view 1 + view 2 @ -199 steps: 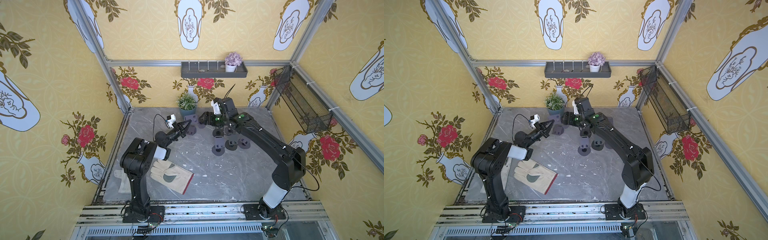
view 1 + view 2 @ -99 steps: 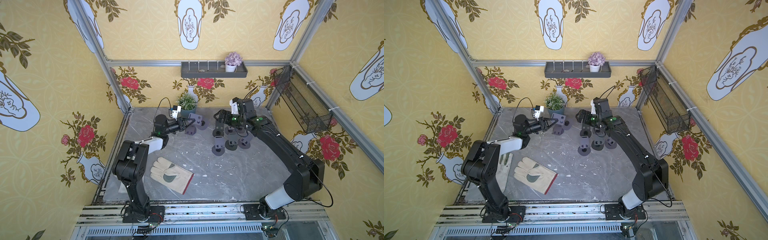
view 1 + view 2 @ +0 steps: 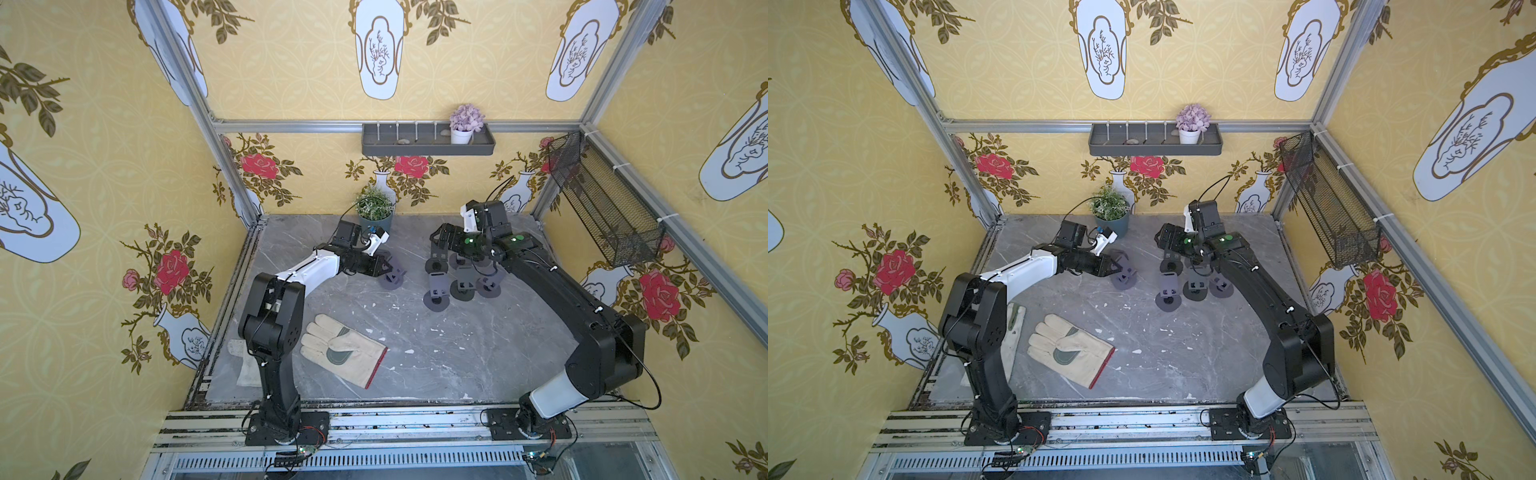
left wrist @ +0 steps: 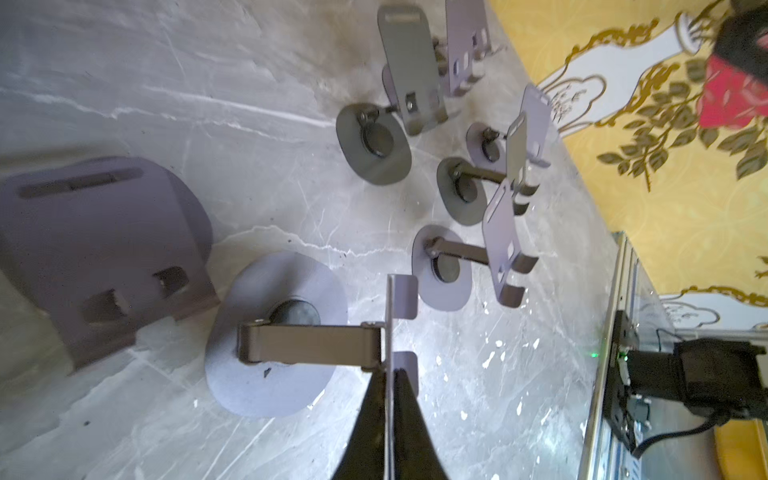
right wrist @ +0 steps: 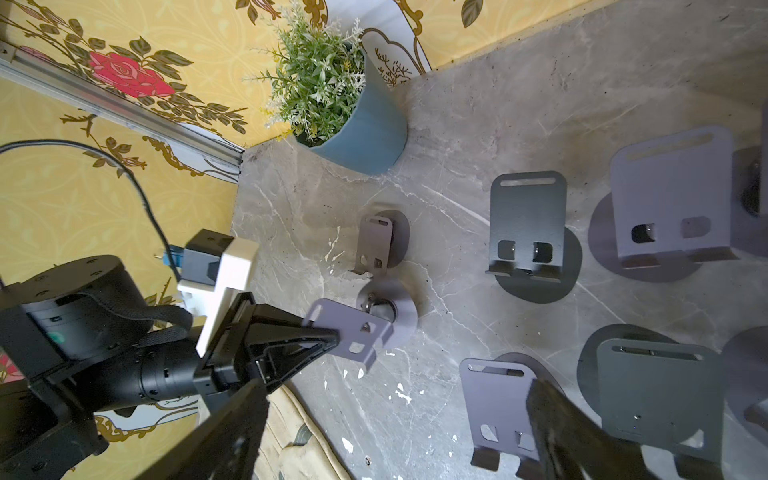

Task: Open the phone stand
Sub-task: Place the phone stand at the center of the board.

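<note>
The phone stand (image 4: 274,332) is dark grey, with a round base, a hinged arm and a slotted plate. Its base seems to rest on the marble table at the back, left of centre (image 3: 392,277) (image 3: 1124,277). The arm is swung out from the base and the plate (image 5: 353,332) is lifted off it. My left gripper (image 4: 390,374) (image 3: 384,268) (image 3: 1115,268) is shut on the thin edge of that plate. My right gripper (image 5: 397,384) (image 3: 440,245) (image 3: 1169,245) is open and holds nothing. It hangs to the right, above a group of other stands.
Several unfolded stands (image 3: 461,284) cluster right of centre. One folded stand (image 5: 376,245) lies just behind the held one. A potted plant (image 3: 376,214) stands at the back wall. A work glove (image 3: 345,355) lies at front left. A wire basket (image 3: 602,208) hangs on the right wall.
My right gripper has drawn back to the right, away from the stand, and opened wider. My left gripper has carried the stand a little toward the front.
</note>
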You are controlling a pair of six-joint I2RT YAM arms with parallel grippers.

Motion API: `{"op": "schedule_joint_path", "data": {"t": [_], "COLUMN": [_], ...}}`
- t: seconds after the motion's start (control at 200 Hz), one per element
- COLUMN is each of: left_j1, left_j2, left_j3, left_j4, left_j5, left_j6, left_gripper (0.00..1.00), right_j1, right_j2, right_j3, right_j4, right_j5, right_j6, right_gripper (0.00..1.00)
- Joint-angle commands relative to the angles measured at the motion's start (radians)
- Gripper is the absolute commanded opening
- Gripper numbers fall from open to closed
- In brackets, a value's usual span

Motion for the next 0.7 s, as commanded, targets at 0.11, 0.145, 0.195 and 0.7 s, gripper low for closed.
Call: {"op": "schedule_joint_path", "data": {"t": [0.11, 0.145, 0.195, 0.7], "left_j1": [-0.012, -0.013, -0.013, -0.014], "left_j2": [0.072, 0.076, 0.083, 0.089], "left_j3": [0.047, 0.046, 0.042, 0.025], "left_j4": [-0.132, -0.13, -0.128, -0.095], "left_j5": [0.068, 0.081, 0.091, 0.112], "left_j6": [0.13, 0.132, 0.132, 0.112], "left_gripper": [0.06, 0.04, 0.01, 0.17], "right_j1": [-0.011, -0.011, -0.011, -0.016], "right_j2": [0.027, 0.03, 0.035, 0.063], "right_j3": [0.027, 0.031, 0.035, 0.032], "right_j4": [-0.005, -0.007, -0.009, 0.0], "right_j5": [-0.005, -0.005, -0.004, -0.007], "right_j6": [-0.013, -0.013, -0.015, -0.012], "right_gripper": [0.98, 0.98, 0.98, 0.98]}}
